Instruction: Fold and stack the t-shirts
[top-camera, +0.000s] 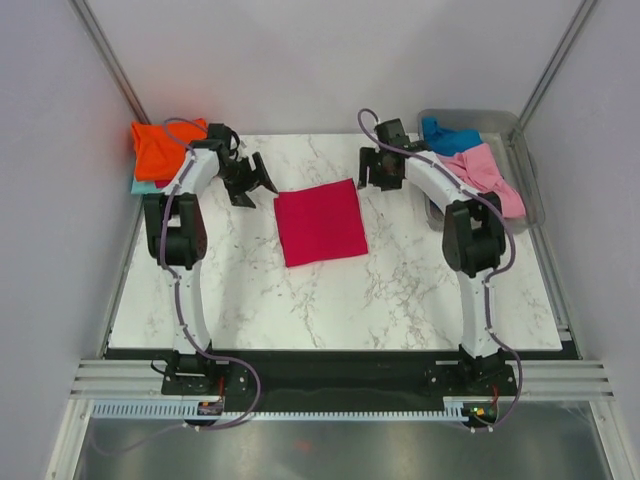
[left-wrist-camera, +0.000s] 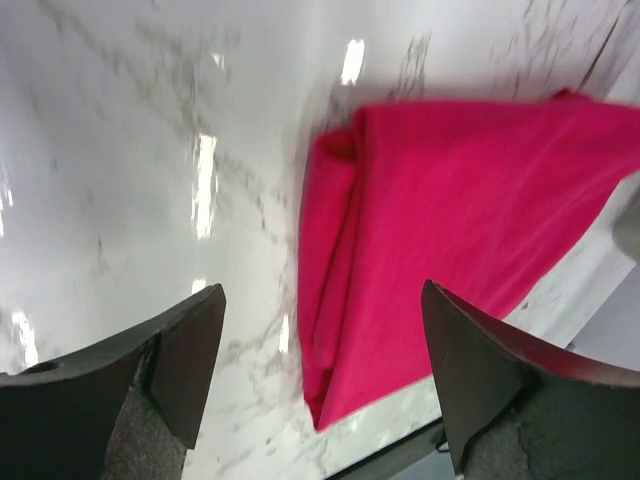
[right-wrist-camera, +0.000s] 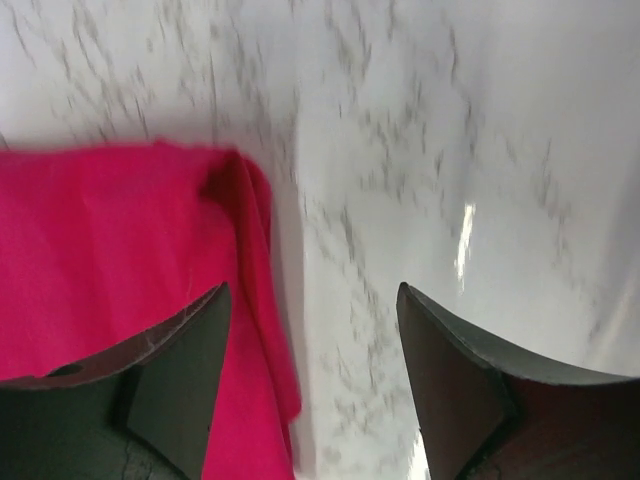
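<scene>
Top view: the folded crimson shirt (top-camera: 320, 222) lies flat at frame centre on the table (top-camera: 300, 300), where both arms reach; left hand (top-camera: 250, 182) and right hand (top-camera: 377, 170) flank its upper corners, open, empty. Left wrist: spread fingers (left-wrist-camera: 175, 370) frame its layered edge. Right wrist: likewise, opposite corner.

Folded crimson-pink cloth t-shirt (top-camera: 320, 222) lies on the white marble table (top-camera: 400, 300) between left claw (top-camera: 257, 190) and right claw (top-camera: 377, 183); far left, orange cloth t-shirt (top-camera: 160, 148) on teal cloth t-shirt (top-camera: 142, 186); far right, blue cloth t-shirt (top-camera: 445, 133) behind light pink cloth t-shirt (top-camera: 485, 175) in clear grey plastic tub (top-camera: 530, 190).
</scene>
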